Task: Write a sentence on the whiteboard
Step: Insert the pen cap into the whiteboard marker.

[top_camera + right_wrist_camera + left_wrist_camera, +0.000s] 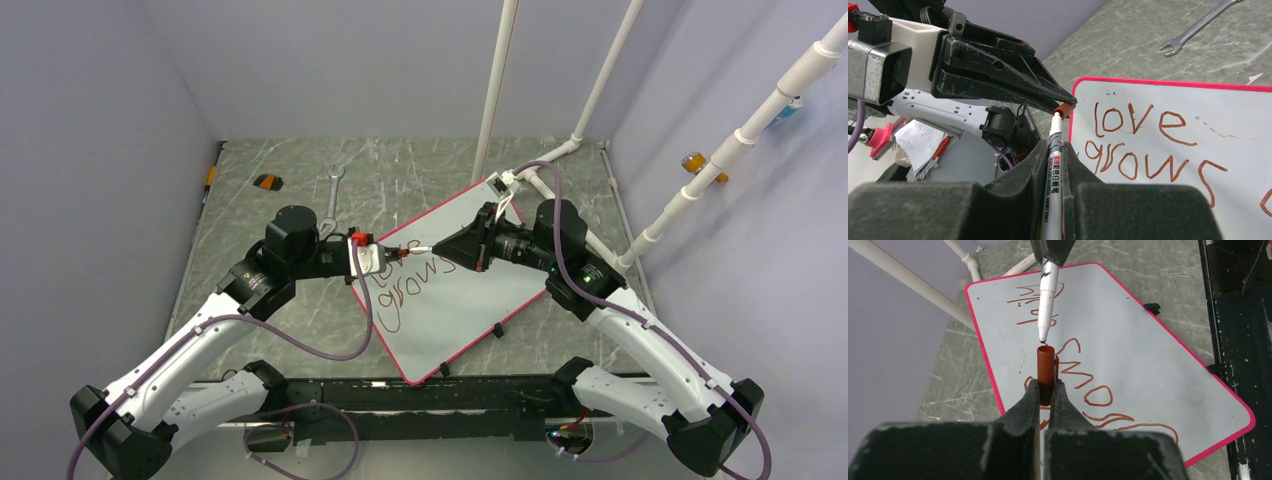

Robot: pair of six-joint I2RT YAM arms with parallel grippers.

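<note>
The whiteboard (pixel 470 300) lies tilted on the table, pink-framed. The sentence (pixel 1143 145) on it is in dark red marker: "love" over "grows", with a further stroke at the right edge of the right wrist view. My left gripper (pixel 1047 382) is shut on a red marker cap (pixel 1046 367), whose open end points away from the jaws. My right gripper (pixel 1054 145) is shut on the grey-white marker (pixel 1054 165). The marker (pixel 1047 295) lines up with the cap, its tip right at the cap's mouth (pixel 1064 108). Both grippers meet over the board's left edge (pixel 400 250).
A wrench (pixel 333 195) lies on the marble-patterned table behind the left arm. A small orange-black object (pixel 267 181) sits at the far left. White pipes (pixel 590 110) rise at the back right. Black clips (pixel 497 331) sit on the board's near edge.
</note>
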